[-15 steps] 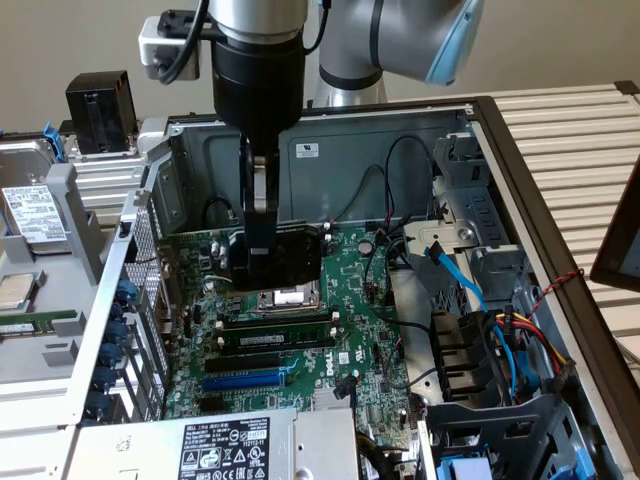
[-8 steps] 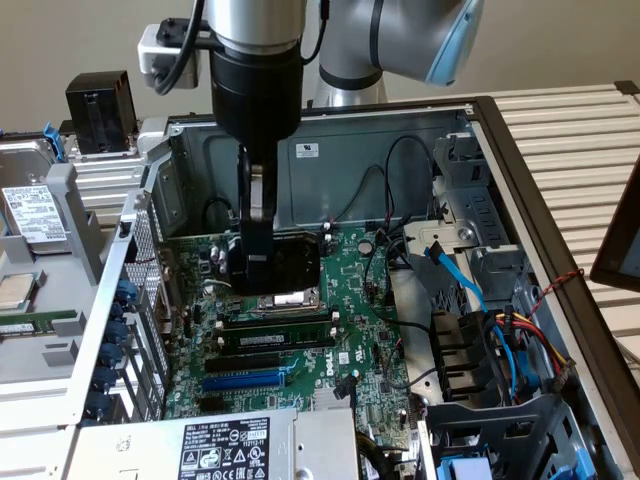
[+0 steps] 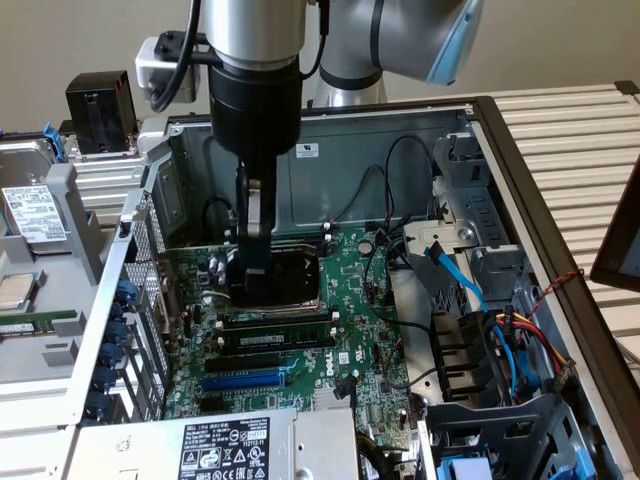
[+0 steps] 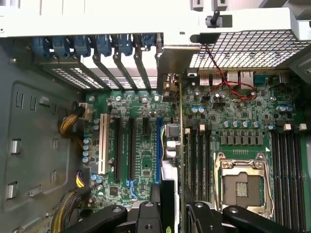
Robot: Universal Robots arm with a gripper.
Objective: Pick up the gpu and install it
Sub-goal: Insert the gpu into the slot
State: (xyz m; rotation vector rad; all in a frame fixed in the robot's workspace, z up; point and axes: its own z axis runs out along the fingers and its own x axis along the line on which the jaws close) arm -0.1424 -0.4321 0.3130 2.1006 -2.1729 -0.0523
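Item: the gpu was held upright, edge down, by the end effector, closed partway onto the card. It was located low inside the open computer case, over the motherboard, just beyond the expansion slots; so oriented, presumably, for seating.

Black plastic shroud on the gpu, matt grey metal case.

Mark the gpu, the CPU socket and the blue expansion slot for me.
gpu (image 3: 292, 278): exterior view, on its black cooler shroud.
CPU socket (image 4: 241, 187): wrist view, centre of the socket inside its metal frame.
blue expansion slot (image 3: 245, 380): exterior view, middle of its length.
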